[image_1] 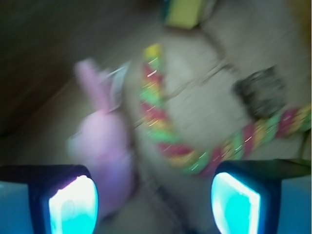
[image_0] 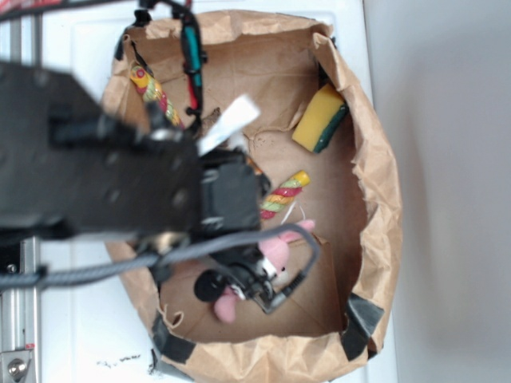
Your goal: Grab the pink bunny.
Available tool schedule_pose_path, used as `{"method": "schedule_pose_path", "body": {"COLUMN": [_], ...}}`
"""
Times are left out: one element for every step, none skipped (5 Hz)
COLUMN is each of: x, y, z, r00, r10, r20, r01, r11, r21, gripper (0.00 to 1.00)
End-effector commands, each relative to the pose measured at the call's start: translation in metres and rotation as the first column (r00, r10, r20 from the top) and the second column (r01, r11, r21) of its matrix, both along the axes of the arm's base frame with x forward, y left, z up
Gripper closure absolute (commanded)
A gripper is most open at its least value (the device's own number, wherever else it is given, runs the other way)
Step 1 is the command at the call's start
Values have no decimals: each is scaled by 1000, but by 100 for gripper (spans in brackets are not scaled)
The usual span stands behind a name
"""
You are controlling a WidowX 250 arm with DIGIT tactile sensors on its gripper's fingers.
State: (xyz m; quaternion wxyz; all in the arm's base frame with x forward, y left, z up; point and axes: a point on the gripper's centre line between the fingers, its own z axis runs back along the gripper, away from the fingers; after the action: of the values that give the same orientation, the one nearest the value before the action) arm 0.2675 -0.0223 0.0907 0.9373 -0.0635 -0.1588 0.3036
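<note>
gripper point(image_1: 154, 200) sat low in the paper bag point(image_0: 375, 183), jaws spread wide, nothing between them. pink bunny point(image_1: 105, 144) lay near the bag's bottom edge, just beside the left finger point(image_1: 73, 204), off-centre of the gap. risk: closing like this pinches only an edge or pushes it aside. twisted rope point(image_1: 161, 126) lay close by and could snag. wrist view was blurry.
</note>
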Motion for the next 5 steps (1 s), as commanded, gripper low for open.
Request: {"method": "schedule_pose_path", "body": {"x": [11, 21, 29, 32, 32], "y": [-12, -16, -12, -10, -10], "z": [-16, -19, -19, -5, 6], "r00": [997, 997, 998, 997, 997], "r10": [-21, -17, 7, 20, 28], "r20": [77, 71, 56, 68, 73], "r01": [23, 19, -4, -14, -20], "r11": [1000, 999, 999, 996, 993], "r21": [-17, -28, -49, -94, -114], "gripper": [0, 0, 0, 0, 0]}}
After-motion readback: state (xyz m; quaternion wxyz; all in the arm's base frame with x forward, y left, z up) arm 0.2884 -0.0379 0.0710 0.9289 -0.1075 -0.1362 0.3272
